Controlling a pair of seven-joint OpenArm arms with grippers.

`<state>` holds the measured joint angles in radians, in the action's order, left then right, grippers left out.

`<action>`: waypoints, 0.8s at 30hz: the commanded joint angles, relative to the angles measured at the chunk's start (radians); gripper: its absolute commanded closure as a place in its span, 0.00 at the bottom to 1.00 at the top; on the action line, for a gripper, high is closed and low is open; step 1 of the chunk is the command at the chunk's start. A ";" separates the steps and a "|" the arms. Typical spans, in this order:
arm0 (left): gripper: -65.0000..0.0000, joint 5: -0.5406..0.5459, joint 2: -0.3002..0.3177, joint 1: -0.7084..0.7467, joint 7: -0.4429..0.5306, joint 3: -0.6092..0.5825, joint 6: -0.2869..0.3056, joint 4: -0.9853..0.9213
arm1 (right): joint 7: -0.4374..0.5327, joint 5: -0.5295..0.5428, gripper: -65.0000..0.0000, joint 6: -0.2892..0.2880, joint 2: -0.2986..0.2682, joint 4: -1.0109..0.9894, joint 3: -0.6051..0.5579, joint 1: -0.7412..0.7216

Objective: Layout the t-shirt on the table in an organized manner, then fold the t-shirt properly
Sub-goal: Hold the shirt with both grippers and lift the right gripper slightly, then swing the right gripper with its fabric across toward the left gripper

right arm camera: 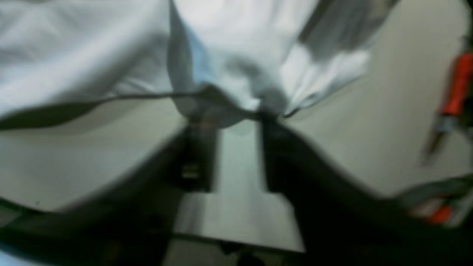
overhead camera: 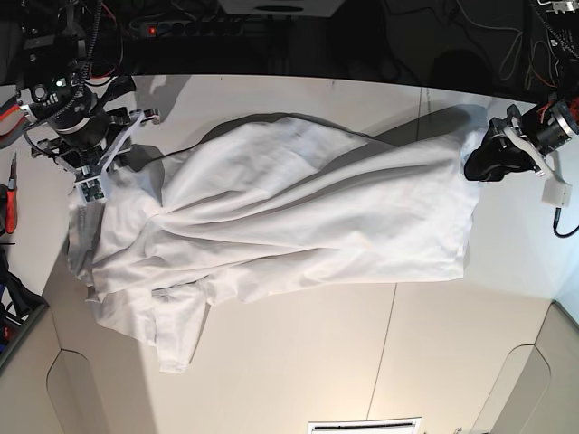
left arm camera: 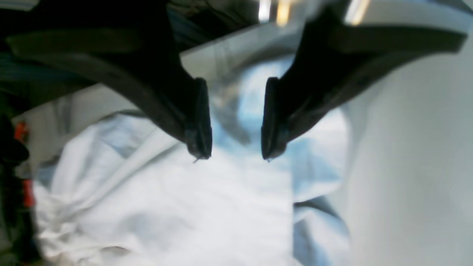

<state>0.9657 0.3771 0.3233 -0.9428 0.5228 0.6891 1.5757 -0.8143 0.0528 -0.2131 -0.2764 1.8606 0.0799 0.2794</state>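
t-shirt (overhead camera: 289, 212): spread wrinkled across the counter (overhead camera: 362, 362), from 9 to 3 o'clock.
left claw (left arm camera: 236, 155): spread, nothing pinched.
right claw (right arm camera: 236, 118): spread; cloth at its tips.

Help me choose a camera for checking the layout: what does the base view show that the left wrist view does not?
Only the base view shows the whole wrinkled white cotton t-shirt stretched across the wide matte off-white table, bunched toward the right gripper, with both arms at its ends.

Only the left wrist view shows the left gripper up close: its black fingers stand apart above the cloth with nothing between them.

Both show the shirt lying on the table and the left gripper.
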 commanded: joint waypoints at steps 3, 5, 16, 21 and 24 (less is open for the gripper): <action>0.59 -0.076 0.016 -0.008 0.077 0.007 0.009 0.016 | 0.034 -0.012 0.56 0.008 -0.008 -0.054 0.005 -0.031; 0.59 -0.092 0.016 -0.008 0.094 0.007 0.009 0.016 | 0.035 -0.011 0.56 0.008 -0.008 -0.103 0.005 -0.070; 0.59 -0.087 0.016 -0.008 0.109 0.006 0.009 0.016 | 0.011 0.033 1.00 0.008 -0.003 -0.429 -0.005 -0.321; 0.59 -0.072 0.011 -0.008 0.109 0.006 0.009 0.016 | -0.006 0.034 1.00 0.008 -0.003 -0.356 -0.006 -0.340; 0.59 -0.061 0.005 -0.010 0.109 0.006 0.009 0.016 | -0.006 0.041 1.00 0.008 -0.003 -0.256 -0.017 -0.340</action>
<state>0.8841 0.3656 0.3195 -0.8513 0.5232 0.6891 1.5757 -0.8413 0.0895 -0.2081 -0.2691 1.5894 0.0612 -0.0422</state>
